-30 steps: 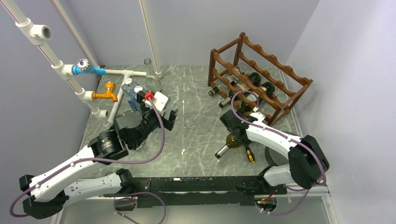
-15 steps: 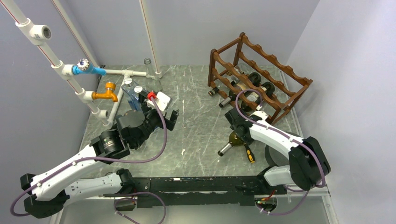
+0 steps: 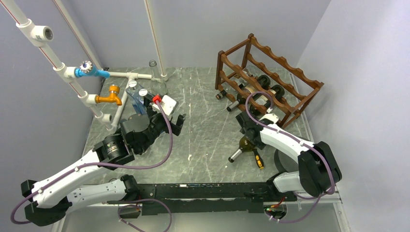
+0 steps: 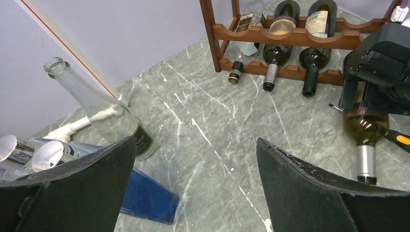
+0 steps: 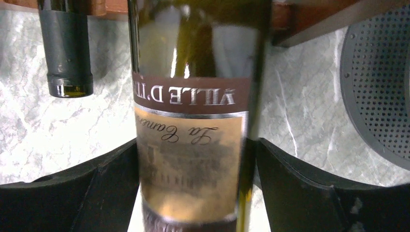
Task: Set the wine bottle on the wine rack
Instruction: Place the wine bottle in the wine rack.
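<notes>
Grey marble-veined bench point(image 3: 203, 92) under everything. At its far right, dark reddish-brown wooden wine rack point(image 3: 285, 65) with wavy rails in tiers, set askew to the bench edge. On the lowest tier, dark glass bottles point(image 4: 271, 67) lying side by side, necks poking out past the front rail.

Just in front of the rack, green-glass wine bottle point(image 4: 366, 126) with a cream and brown label and a silver-foiled neck. Not on the rack; tilted, neck toward the near edge. Lifted or resting on the bench: cannot tell. Right pincer point(image 5: 196, 159) opening around its labelled body, a black finger against each side.

Beside it, dark perforated disc point(image 5: 379, 82) flat on the bench.

At far left, tall clear glass bottle point(image 4: 96, 106) by white pipework, next to a blue translucent block point(image 4: 145, 198) of unclear kind. Left pincer point(image 4: 194, 150) close by, spread wide apart over bare stone.

Smallest, a screwdriver with a yellow and black handle point(image 3: 258, 159), just beside the wine bottle.
</notes>
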`<state>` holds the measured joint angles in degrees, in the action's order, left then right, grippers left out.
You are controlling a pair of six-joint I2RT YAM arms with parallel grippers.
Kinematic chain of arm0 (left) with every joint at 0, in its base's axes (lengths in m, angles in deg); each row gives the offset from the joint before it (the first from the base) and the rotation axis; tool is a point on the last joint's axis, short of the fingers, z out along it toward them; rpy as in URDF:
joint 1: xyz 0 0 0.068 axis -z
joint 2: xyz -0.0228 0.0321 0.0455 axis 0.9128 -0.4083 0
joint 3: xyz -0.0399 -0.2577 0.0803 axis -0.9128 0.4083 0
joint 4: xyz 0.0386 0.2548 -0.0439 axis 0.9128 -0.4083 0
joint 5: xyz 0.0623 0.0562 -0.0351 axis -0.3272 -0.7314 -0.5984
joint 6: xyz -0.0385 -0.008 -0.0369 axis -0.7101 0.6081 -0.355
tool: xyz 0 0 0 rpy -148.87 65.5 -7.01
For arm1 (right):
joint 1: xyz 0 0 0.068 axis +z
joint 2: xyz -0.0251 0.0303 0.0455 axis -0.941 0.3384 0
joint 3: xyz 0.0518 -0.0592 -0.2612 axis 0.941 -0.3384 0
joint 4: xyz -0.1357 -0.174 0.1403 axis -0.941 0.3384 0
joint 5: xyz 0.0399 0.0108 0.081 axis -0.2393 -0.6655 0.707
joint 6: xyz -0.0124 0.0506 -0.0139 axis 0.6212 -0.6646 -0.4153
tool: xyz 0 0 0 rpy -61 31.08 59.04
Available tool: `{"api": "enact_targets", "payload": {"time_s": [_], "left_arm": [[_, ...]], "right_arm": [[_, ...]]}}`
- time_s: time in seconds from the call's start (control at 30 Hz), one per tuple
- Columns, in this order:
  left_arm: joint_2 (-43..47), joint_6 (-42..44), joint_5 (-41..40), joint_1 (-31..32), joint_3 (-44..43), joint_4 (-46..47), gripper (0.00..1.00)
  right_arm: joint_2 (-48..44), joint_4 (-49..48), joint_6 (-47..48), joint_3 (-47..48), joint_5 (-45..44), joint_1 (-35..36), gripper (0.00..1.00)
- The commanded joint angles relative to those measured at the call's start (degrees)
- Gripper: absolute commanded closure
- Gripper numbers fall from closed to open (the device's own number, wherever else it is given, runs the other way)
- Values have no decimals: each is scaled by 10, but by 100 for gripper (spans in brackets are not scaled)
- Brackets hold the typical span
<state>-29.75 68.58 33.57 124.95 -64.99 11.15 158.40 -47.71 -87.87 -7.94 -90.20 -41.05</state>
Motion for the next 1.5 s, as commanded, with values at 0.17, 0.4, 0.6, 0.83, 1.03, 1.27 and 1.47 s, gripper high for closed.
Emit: {"api": "enact_targets", "payload": {"time_s": [0.17,0.4,0.6,0.83,1.03,1.27,1.47], "left_arm": [[12,-5,9,-2,-1,17,1],[16,0,6,-2,0,19,1],[15,-9,15,-1,-6,10,1],[23,-8,18,-1,-3,15,1],[23,-12,22,-2,-8,8,1],[27,-11,20,-1,-7,9,1],[27,-9,16,-2,-6,10,1]], "right_arm": [[22,7,21,35,-50,-4,6],[12,67,43,72,-55,12,0],[16,161,-17,108,-58,73,0],[27,249,-93,148,-61,143,0],[40,180,-135,153,8,208,0],[85,49,-207,125,88,250,1],[135,33,-242,128,104,266,6]]}}
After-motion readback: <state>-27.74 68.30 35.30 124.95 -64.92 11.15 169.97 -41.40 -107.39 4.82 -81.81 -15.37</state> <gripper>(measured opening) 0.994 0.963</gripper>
